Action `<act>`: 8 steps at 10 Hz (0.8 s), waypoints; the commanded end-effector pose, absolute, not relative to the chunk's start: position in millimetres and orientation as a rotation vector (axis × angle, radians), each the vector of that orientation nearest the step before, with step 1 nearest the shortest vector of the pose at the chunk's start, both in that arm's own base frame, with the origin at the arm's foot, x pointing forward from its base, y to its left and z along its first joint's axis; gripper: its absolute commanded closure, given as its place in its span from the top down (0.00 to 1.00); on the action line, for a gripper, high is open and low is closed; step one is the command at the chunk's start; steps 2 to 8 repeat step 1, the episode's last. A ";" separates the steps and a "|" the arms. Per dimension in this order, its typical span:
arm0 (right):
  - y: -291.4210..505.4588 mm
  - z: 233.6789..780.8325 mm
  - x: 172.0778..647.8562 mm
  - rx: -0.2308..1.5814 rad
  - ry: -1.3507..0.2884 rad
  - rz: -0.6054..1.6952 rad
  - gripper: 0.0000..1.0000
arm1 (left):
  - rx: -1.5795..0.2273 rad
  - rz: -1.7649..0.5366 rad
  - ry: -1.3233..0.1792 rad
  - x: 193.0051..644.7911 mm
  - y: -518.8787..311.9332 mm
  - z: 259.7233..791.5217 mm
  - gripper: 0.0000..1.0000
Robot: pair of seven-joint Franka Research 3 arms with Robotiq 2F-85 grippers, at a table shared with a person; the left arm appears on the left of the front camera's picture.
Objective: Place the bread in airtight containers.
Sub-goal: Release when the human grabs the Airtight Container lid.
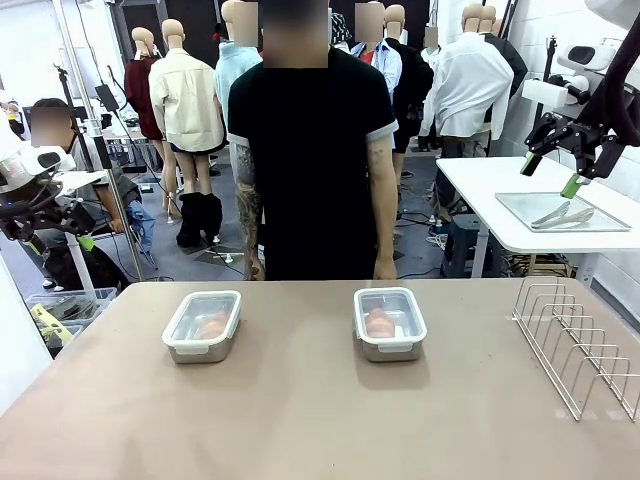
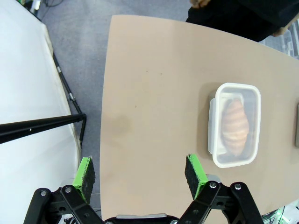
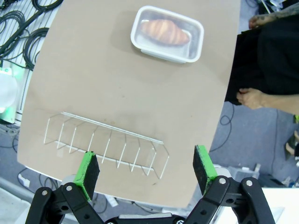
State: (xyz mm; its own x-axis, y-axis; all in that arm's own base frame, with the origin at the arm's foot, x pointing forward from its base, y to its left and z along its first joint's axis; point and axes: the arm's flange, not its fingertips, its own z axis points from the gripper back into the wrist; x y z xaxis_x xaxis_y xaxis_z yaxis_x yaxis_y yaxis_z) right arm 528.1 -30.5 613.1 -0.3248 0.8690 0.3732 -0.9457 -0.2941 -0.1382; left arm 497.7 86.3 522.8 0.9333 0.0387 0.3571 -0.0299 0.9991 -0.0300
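Note:
Two steel airtight containers stand on the tan table with clear lids on them, the left one and the right one. Each holds one golden-brown piece of bread, a croissant seen through the lid. My left gripper hangs open off the table's left side, well above and away from the left container and its croissant. High at the right my right gripper is open too, looking down on the right container with its croissant.
A wire rack stands at the table's right edge. A person in a black shirt stands at the far side, arms down. Behind on a white side table lies a steel tray with tongs. Plastic bins sit on the floor at left.

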 end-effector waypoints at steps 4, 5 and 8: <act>-29.5 609.4 525.0 0.268 -0.401 1.867 1.00 | -0.023 0.041 -0.369 497.3 86.6 524.7 1.00; -29.5 609.4 525.0 0.268 -0.401 1.867 1.00 | -0.023 0.041 -0.369 497.3 86.6 524.7 1.00; -29.5 609.4 525.0 0.268 -0.401 1.867 1.00 | -0.023 0.041 -0.369 497.3 86.6 524.7 1.00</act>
